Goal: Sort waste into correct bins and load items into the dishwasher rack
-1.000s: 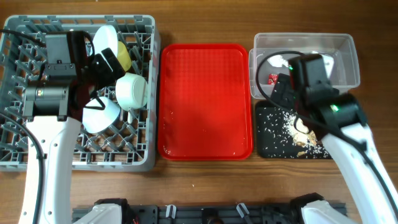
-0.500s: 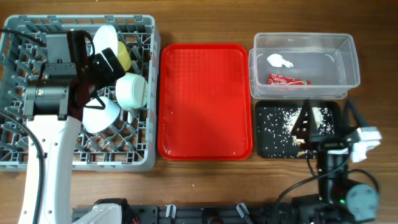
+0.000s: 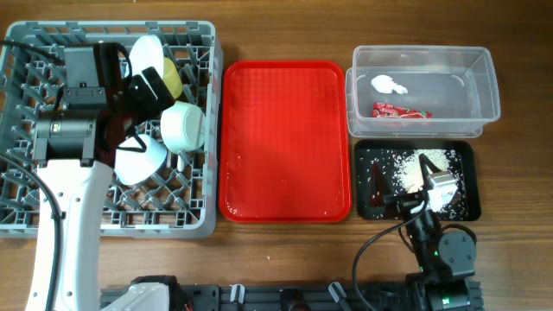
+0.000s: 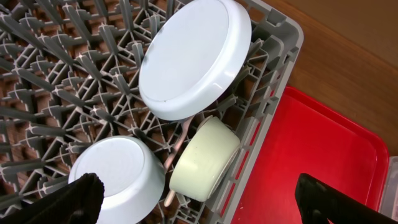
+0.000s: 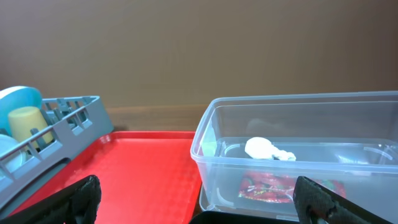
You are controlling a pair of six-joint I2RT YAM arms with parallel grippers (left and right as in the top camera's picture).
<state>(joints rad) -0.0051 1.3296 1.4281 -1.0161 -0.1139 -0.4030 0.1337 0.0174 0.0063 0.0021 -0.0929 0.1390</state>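
The grey dishwasher rack (image 3: 52, 207) holds a pale blue plate (image 3: 145, 52), a yellow cup (image 3: 174, 82) and two whitish bowls (image 3: 183, 126) (image 3: 141, 160). My left gripper (image 3: 143, 86) hovers over them, open and empty (image 4: 202, 208); its view shows the plate (image 4: 193, 59) and both bowls (image 4: 118, 180) (image 4: 205, 158). The clear tub (image 3: 484, 82) holds the white tissue (image 3: 388, 84) and red wrapper (image 3: 400, 111). The black tray (image 3: 367, 160) holds rice scraps (image 3: 415, 164). My right gripper (image 3: 402, 197) is open and empty, held well above the black tray. A thin pinkish utensil handle shows in the rack.
The red serving tray (image 3: 285, 138) lies bare between rack and bins. The right wrist view (image 5: 199, 202) faces the tub (image 5: 211, 155), tissue (image 5: 264, 148) and wrapper (image 5: 273, 186), with the red tray (image 5: 137, 168) and rack (image 5: 62, 121) to the left. The right arm reaches in from the front table edge.
My right arm has pulled back from over the tub to above the black tray, uncovering tissue and wrapper. The left arm has not moved.
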